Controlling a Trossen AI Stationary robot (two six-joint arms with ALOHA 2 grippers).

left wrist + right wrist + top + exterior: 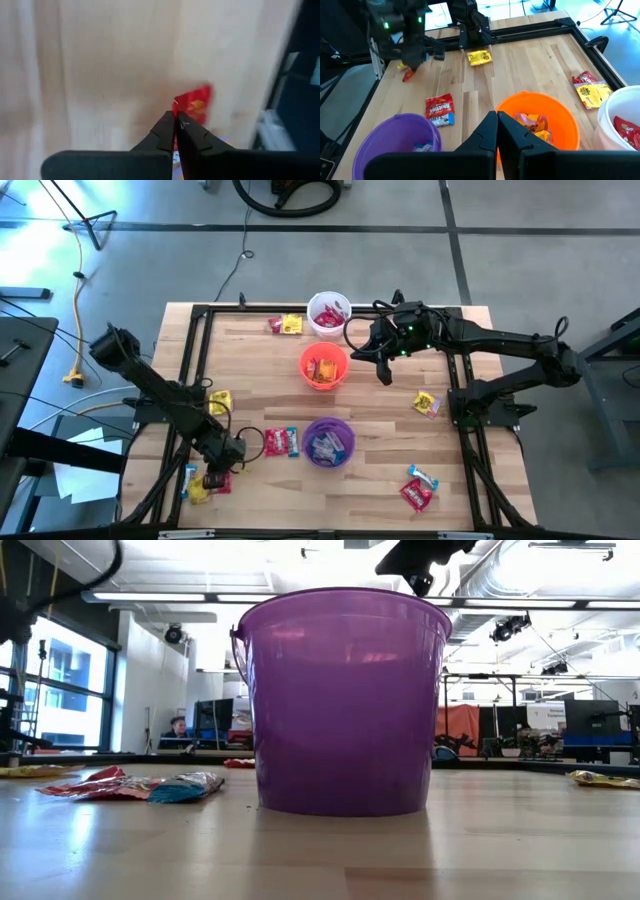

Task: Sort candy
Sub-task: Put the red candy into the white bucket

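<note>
My left gripper (214, 478) is at the table's near left corner, shut on a red candy (196, 104). The right wrist view shows this candy (408, 75) below the left gripper (410, 66). My right gripper (385, 376) hovers shut and empty just right of the orange cup (323, 366). That cup holds yellow-orange candy. The white cup (328, 315) holds red candy and the purple cup (329, 442) holds blue-white candy. Loose candy lies flat on the table: yellow and blue (195, 488), yellow (220, 401), red and blue (280, 441). My left gripper pinches the red candy by one edge of its wrapper (178, 113) between its two fingertips. The fingers come steeply from above. The candy hangs below the fingertips. I cannot tell whether its lower end touches the table.
More loose candy lies by the white cup (285, 324), at the right (427, 403) and at the near right (418, 488). A black frame rail (190, 360) edges the tabletop. In the low view the purple cup (342, 700) fills the middle.
</note>
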